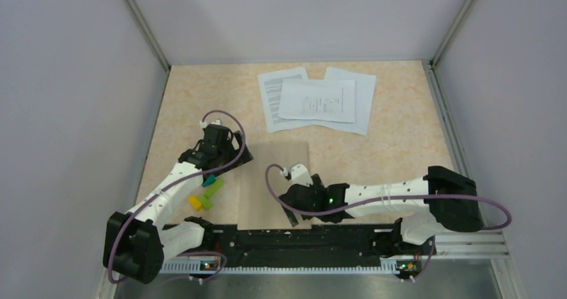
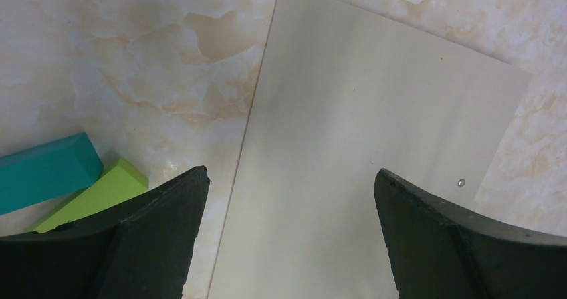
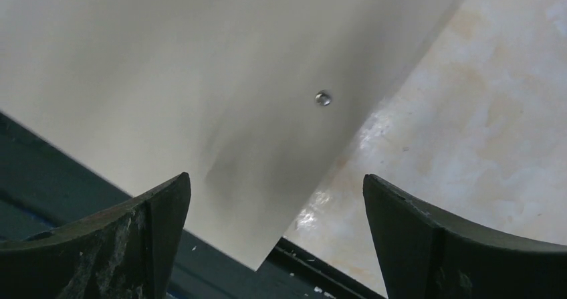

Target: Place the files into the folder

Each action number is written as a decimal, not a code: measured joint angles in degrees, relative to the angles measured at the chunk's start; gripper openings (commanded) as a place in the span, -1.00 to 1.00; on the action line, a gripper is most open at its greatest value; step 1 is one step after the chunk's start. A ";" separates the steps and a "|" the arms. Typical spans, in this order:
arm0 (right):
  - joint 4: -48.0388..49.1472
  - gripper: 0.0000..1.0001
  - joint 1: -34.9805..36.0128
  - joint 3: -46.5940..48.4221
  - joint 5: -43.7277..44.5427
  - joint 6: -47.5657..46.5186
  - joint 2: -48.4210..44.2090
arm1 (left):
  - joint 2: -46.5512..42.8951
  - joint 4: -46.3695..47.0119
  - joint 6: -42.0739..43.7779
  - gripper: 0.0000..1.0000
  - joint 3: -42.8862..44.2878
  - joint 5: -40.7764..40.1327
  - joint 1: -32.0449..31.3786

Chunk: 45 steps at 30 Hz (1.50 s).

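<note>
We're looking at both claws spread wide and holding nothing. The left claw (image 2: 291, 172) hangs over the left edge of the thin tan cardboard folder (image 1: 274, 185). The right claw (image 3: 277, 178) is low over the folder's near right corner.

The folder lies shut and flat in the lower centre of the top view. Its near edge reaches onto the black base rail (image 3: 40, 178). The white printed paper files (image 1: 317, 98) sit overlapped in the upper centre, just beyond the folder's far edge.

The trouble we see is that a flat cover on the speckled beige table (image 1: 401, 145) gives a finger little to get under. A finger that presses down could push the whole folder along instead of lifting the cover. A pinch that is too deep could take both covers, and then nothing opens.

Just beside the left claw, at the lower left of its wrist view, lie a teal block (image 2: 47, 172) and a lime-green block (image 2: 93, 195). A sideways sweep could knock them.

The loose sheets may fan apart if dragged.
</note>
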 measured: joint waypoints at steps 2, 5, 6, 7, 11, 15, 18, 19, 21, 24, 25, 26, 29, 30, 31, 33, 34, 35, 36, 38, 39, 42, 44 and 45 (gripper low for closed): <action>-0.98 0.97 4.28 0.76 2.62 -0.70 0.00 | 0.00 0.02 0.00 0.98 -0.15 0.02 0.26; -2.62 0.97 9.01 1.64 6.16 -1.92 0.66 | 0.00 0.04 0.00 0.98 -0.17 0.17 0.68; -3.32 0.97 10.49 2.10 7.56 -2.45 1.18 | 0.00 0.04 0.00 0.97 -0.17 0.20 0.87; -3.98 0.97 11.65 2.58 8.52 -2.89 1.81 | 0.00 0.04 0.00 0.97 -0.17 0.37 1.27; -6.91 0.97 15.98 5.27 13.11 -4.52 5.64 | 0.00 0.04 0.04 0.98 -0.17 0.74 2.32; -9.92 0.92 19.30 8.17 17.05 -5.11 10.05 | 0.02 0.04 0.07 0.98 -0.15 1.25 3.69; -12.26 0.78 20.31 9.62 19.54 -4.96 12.81 | 0.02 0.04 0.07 0.98 -0.15 1.44 4.31; -13.29 0.72 20.35 10.08 20.52 -4.81 13.68 | 0.02 0.02 0.04 0.98 -0.13 1.44 4.44; -14.91 0.65 20.35 10.84 22.03 -4.42 14.91 | 0.02 0.02 0.04 0.98 -0.13 1.44 4.52; -16.39 0.60 20.37 11.72 24.02 -3.93 16.35 | 0.00 0.02 0.04 0.98 -0.13 1.44 4.63; -16.81 0.58 20.37 11.96 24.59 -3.78 16.72 | 0.00 0.02 0.04 0.98 -0.13 1.44 4.68; -17.03 0.55 20.37 12.11 25.05 -3.65 17.07 | 0.00 0.04 0.04 0.98 -0.13 1.44 4.76; -17.59 0.45 20.37 12.76 26.38 -3.37 18.58 | 0.00 0.04 0.04 0.97 -0.13 1.46 5.03; -17.49 0.42 20.37 12.81 26.82 -3.30 19.04 | 0.00 0.04 0.04 0.98 -0.13 1.46 5.05; -17.51 0.38 20.39 12.85 26.97 -3.06 19.43 | 0.00 0.04 0.04 0.98 -0.13 1.46 5.14; -17.51 0.31 20.85 12.98 27.71 -2.84 20.02 | 0.00 0.13 0.04 0.97 -0.13 1.46 5.25; -17.53 0.26 21.00 13.14 28.00 -2.80 20.33 | 0.00 0.26 0.02 0.98 -0.15 1.46 5.25; -17.46 0.20 21.16 13.16 28.24 -2.62 20.52 | 0.02 0.42 0.00 0.98 -0.15 1.46 5.29; -17.38 0.14 21.38 13.18 28.44 -2.29 20.74 | 0.07 0.63 -0.04 0.97 -0.17 1.68 5.29; -17.07 0.01 21.70 13.22 28.83 -1.99 21.18 | 0.42 1.29 -0.28 0.97 -0.31 2.49 5.31; -16.96 -0.06 21.86 13.22 28.96 -1.84 21.33 | 0.68 1.60 -0.46 0.98 -0.39 2.84 5.31; -16.39 -0.27 22.23 13.22 29.27 -0.87 21.68 | 1.14 2.01 -1.07 0.98 -0.74 3.45 5.33; -16.55 -0.40 22.32 13.22 30.93 -0.33 21.73 | 1.27 2.03 -1.33 0.98 -0.90 3.69 5.40; -16.94 -0.46 22.12 13.22 32.04 -0.28 21.75 | 1.38 2.08 -1.42 0.98 -0.90 3.82 5.40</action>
